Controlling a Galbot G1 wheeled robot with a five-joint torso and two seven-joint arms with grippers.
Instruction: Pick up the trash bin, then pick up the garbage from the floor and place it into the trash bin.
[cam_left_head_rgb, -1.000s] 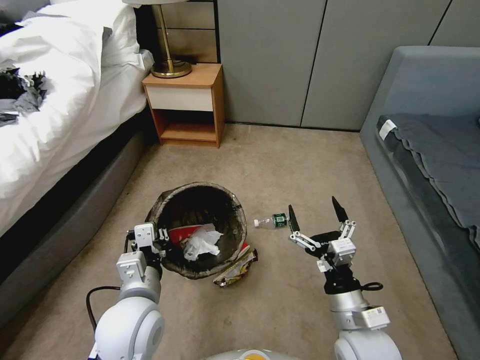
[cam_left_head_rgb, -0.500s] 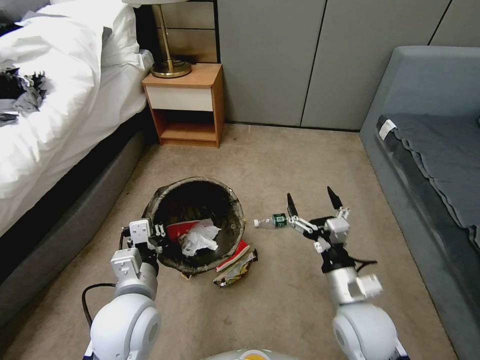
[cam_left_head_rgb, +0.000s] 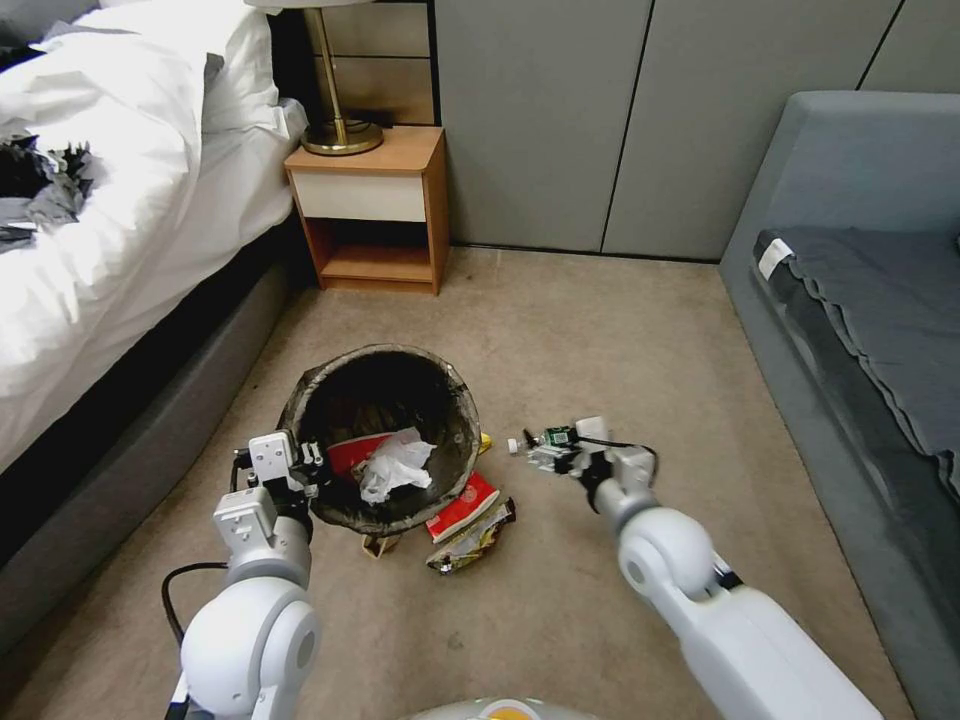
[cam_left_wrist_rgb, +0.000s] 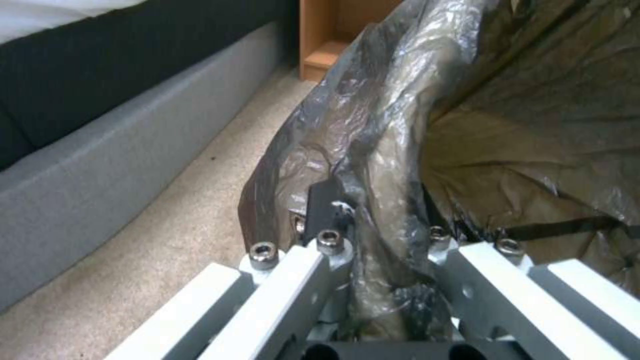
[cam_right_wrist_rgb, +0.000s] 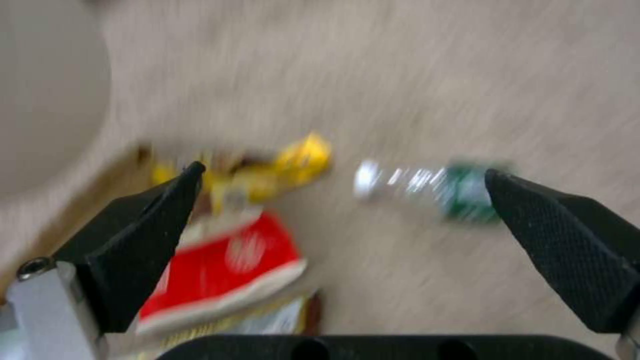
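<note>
Your right gripper (cam_right_wrist_rgb: 343, 220) is spread wide and holds nothing; its two black fingertips (cam_right_wrist_rgb: 147, 235) hang well above the floor (cam_left_head_rgb: 600, 330). Between them, toward the right-hand tip, lies the clear plastic bottle (cam_right_wrist_rgb: 433, 187) with its green label, on its side on the carpet, white cap pointing toward the bin. In the head view the gripper sits right over that bottle (cam_left_head_rgb: 545, 438). Toward the other fingertip lie a yellow wrapper (cam_right_wrist_rgb: 300, 160) and a red-and-white snack packet (cam_right_wrist_rgb: 227, 270), flat on the carpet, with another shiny packet (cam_left_head_rgb: 470, 545) beside the red one.

Your left gripper (cam_left_head_rgb: 300, 470) is clamped on the left rim of the trash bin (cam_left_head_rgb: 380, 440), one finger outside and one inside the crinkled dark bag (cam_left_wrist_rgb: 373, 125) folded over the edge. The bin is tilted, its mouth turned toward you. Inside it you can see crumpled white tissue (cam_left_head_rgb: 395, 465) resting on a red packet (cam_left_head_rgb: 350, 455).

Beyond the bin stands a wooden nightstand (cam_left_head_rgb: 375, 205); a bed (cam_left_head_rgb: 110, 200) runs along the left side.
</note>
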